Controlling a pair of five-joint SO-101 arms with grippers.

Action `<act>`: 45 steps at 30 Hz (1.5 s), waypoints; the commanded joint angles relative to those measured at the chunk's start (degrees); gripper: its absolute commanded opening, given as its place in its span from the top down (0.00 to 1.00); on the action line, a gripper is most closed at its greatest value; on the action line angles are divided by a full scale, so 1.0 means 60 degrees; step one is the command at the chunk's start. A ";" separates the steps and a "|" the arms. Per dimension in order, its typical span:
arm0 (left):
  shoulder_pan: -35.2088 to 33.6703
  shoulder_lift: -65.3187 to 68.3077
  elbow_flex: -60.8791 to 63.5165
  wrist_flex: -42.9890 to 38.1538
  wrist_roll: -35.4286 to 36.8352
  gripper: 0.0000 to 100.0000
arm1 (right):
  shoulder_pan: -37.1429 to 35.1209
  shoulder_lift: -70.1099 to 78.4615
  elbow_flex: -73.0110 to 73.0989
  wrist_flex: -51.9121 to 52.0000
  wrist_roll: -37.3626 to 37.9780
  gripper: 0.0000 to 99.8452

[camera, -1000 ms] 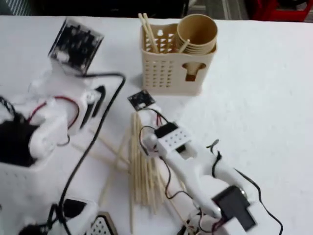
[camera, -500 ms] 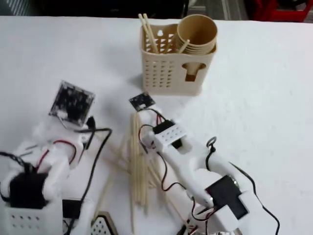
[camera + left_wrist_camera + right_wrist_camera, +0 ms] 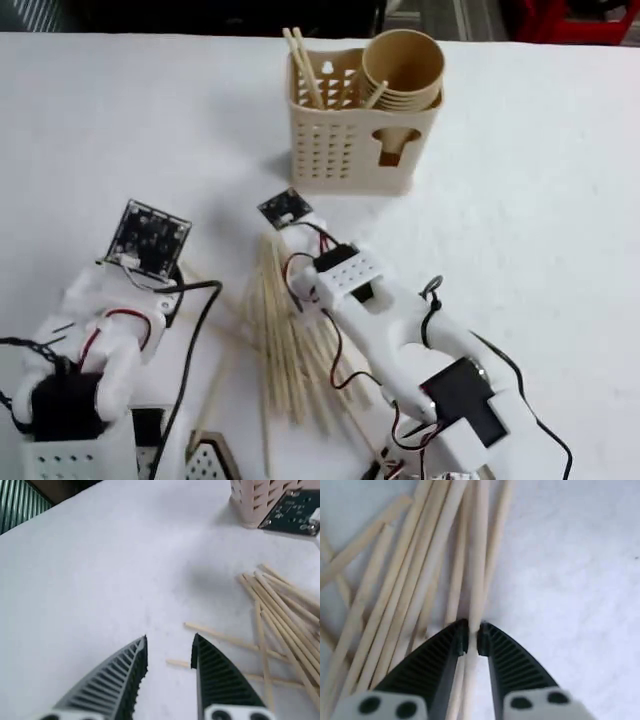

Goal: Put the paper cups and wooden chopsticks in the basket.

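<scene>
The cream perforated basket [image 3: 350,140] stands at the back of the table with stacked paper cups [image 3: 403,65] and a few wooden chopsticks [image 3: 300,60] in it. A fanned bundle of loose chopsticks [image 3: 285,340] lies on the white table in front of it. My right gripper [image 3: 472,630] is at the bundle's far end, shut on one chopstick [image 3: 477,555] among several. My left gripper [image 3: 170,640] hangs open over bare table, apart from the nearest stray chopsticks [image 3: 280,615]. The basket's corner [image 3: 255,500] shows beyond them.
The right arm [image 3: 400,340] lies across the table's middle front and the left arm [image 3: 100,340] sits at the front left, both trailing cables. A few single chopsticks [image 3: 215,390] lie between them. The right arm's camera board [image 3: 295,510] is near the basket.
The left arm has pulled back from the far left toward the front left. The right arm shifted slightly, and the chopstick bundle has fanned out at its near end.
</scene>
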 commanded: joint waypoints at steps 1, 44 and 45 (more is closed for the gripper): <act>-0.0198 -0.0037 0.0366 -0.0293 -0.0484 0.84 | 0.0227 -0.0125 -0.0176 0.0066 0.0117 0.98; 0.2498 1.1348 -0.1377 -0.3282 0.1304 0.73 | 0.1473 -0.0945 -0.0190 0.0022 0.0132 0.98; 0.2498 1.1363 -0.1421 -0.3311 0.1304 0.73 | 0.1473 -0.0945 -0.0190 0.0022 0.0132 0.98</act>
